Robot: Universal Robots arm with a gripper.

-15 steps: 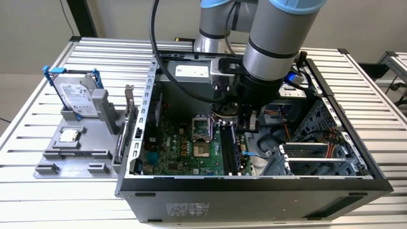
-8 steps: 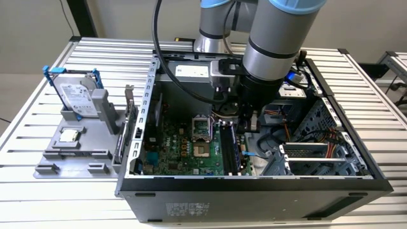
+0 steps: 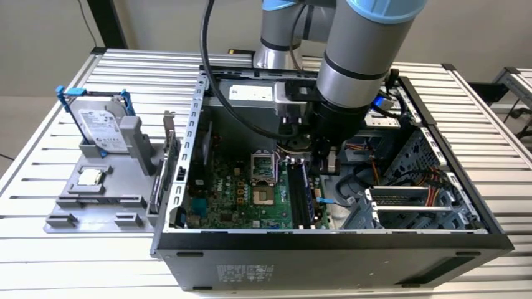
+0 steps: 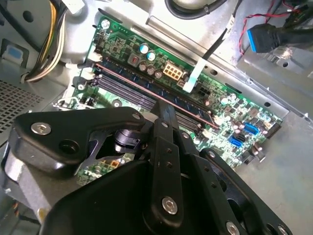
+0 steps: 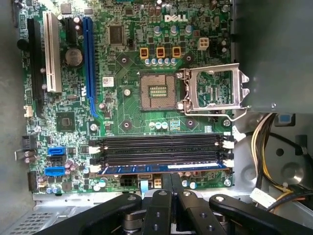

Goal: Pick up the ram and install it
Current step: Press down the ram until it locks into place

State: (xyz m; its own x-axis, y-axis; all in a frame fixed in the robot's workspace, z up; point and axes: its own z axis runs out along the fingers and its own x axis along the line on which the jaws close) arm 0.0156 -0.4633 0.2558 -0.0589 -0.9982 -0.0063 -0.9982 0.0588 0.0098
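I see the gripper (image 5: 172, 177) with its two black fingers pressed together, nothing pinched between them. In both wrist views the joined tips (image 4: 164, 106) come down towards the long upper edge of the ram (image 5: 146, 169), about midway along it, but they are still above it.

The ram is a thin blue stick standing on edge in the outermost of the long black slots (image 5: 161, 147), the one nearest the board's edge. The slots beside it have no stick in them. In the second wrist view the ram (image 4: 127, 77) runs past a row of small capacitors. White latches (image 5: 227, 164) sit at the slot ends; I cannot tell whether they have closed on the stick.

Beyond the slots is the green motherboard (image 5: 122, 107), with its processor socket (image 5: 157, 91) uncovered and the metal retention frame swung open beside it. A bundle of yellow and black cables (image 5: 266, 161) hangs just off the board.

In the exterior view the arm reaches down from the upper centre of the frame into the open computer case (image 3: 332, 240), with the gripper (image 3: 312, 152) low over the board (image 3: 241, 187). At the exterior view's left, a hard drive (image 3: 99, 128) stands in a grey fixture (image 3: 91, 199) on the slatted table (image 3: 50, 261).
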